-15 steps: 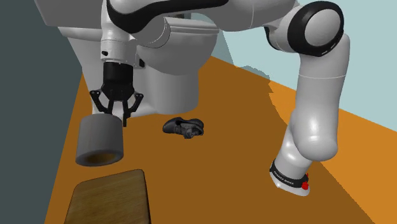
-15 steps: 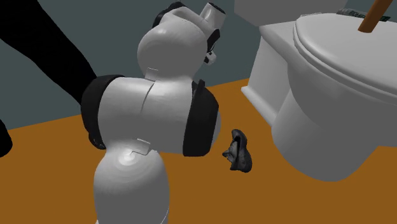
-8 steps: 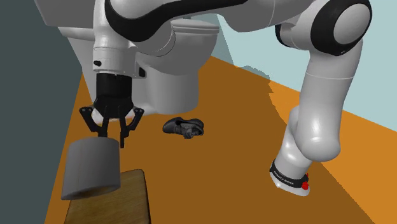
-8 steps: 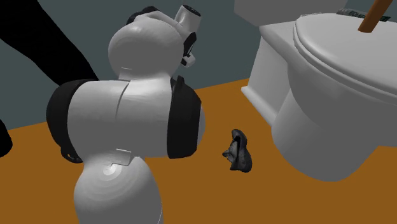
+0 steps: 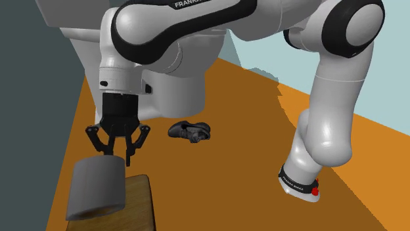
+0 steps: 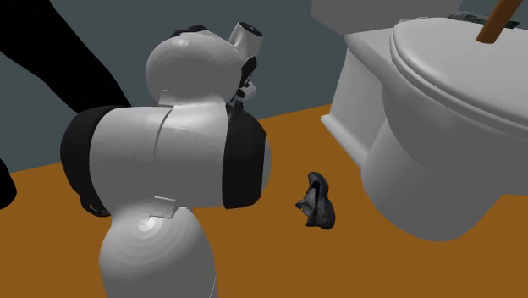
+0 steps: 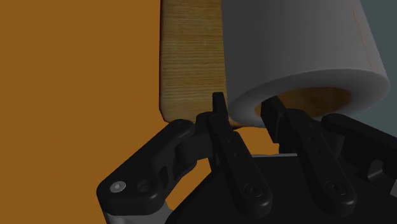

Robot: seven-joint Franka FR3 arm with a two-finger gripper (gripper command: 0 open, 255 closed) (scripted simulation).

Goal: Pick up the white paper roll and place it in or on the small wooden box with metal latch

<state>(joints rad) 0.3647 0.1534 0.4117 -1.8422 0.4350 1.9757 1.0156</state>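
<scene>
My gripper (image 5: pixel 115 152) hangs low at the shoulder view's lower left, shut on the pale grey paper roll (image 5: pixel 97 188). In the wrist view one finger (image 7: pixel 219 113) presses the outside of the roll (image 7: pixel 299 51) and the other sits inside its brown core, so they clasp its wall. The roll hangs below the gripper (image 7: pixel 247 109), tilted, over the wooden box (image 5: pixel 131 203), a flat block of light wood (image 7: pixel 191 57). The roll overlaps the box's edge nearest the dark wall. Whether it touches the wood I cannot tell. No latch shows.
A white toilet (image 5: pixel 177 72) stands behind the gripper, and it rises at the second exterior view's right (image 6: pixel 423 127). A dark crumpled object (image 5: pixel 190 131) lies on the orange floor (image 5: pixel 230 170) near its foot. A dark wall (image 5: pixel 26 111) borders the left side. My own arm (image 6: pixel 169 161) blocks much of the second exterior view.
Carrying the roll, the gripper moved toward the shoulder view's lower left and sank over the wooden box. In the last half second it only dropped a little lower.
</scene>
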